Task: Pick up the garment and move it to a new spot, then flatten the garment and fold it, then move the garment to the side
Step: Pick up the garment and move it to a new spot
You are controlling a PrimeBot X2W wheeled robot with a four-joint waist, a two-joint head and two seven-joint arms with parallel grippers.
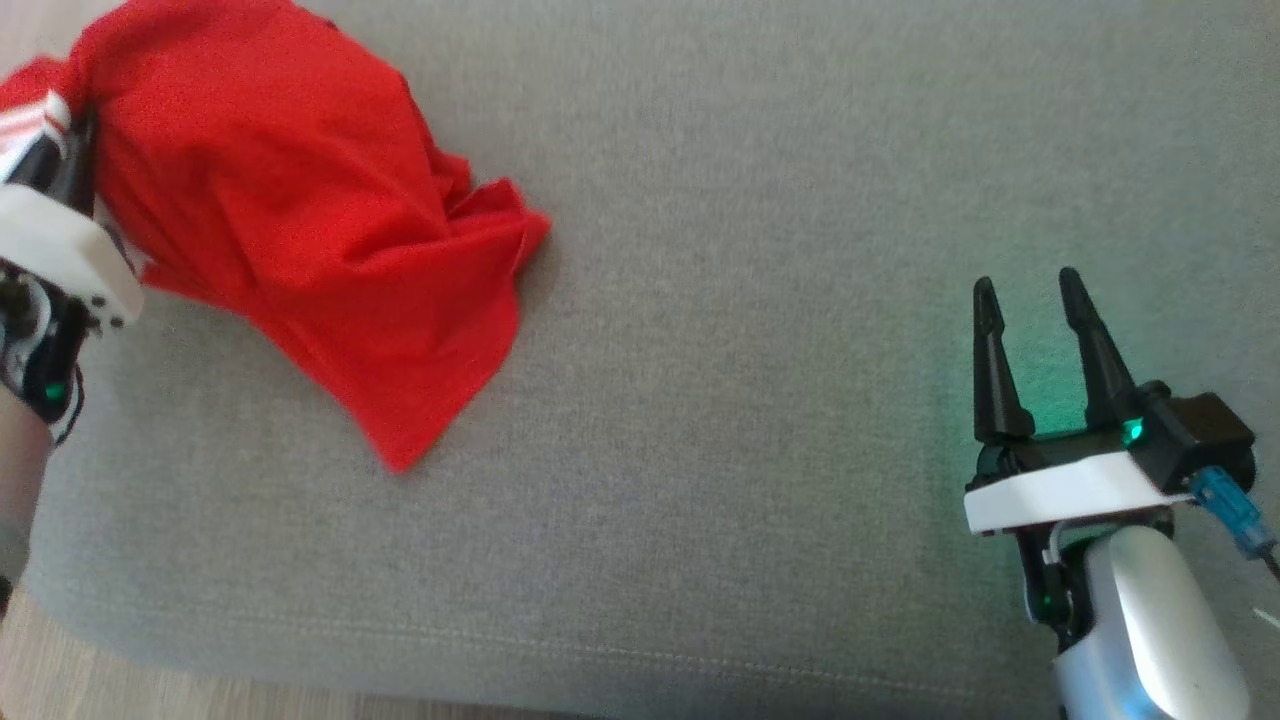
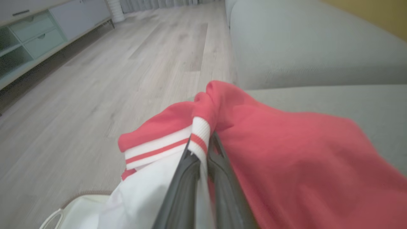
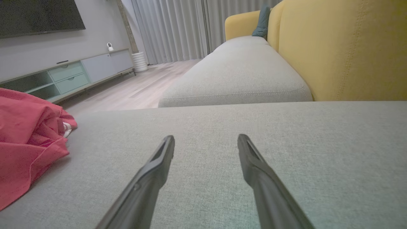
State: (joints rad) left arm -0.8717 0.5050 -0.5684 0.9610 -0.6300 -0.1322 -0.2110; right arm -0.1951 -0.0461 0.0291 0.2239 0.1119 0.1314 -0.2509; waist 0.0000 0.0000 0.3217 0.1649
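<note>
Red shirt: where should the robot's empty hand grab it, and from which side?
Likely the shirt's loose pointed corner, resting on the sofa nearest the open right gripper. Come from the right, low; the left gripper pinches the striped cuff.

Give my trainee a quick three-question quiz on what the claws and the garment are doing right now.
1. True or false: the right claw stands open, clear of the red garment.
2. What does the left claw pinch? A) a zip B) the white striped band C) a button
3. Fill in: the garment's free end lies on the grey sofa ___.
Key: 1 true; 2 B; 3 cushion.
</note>
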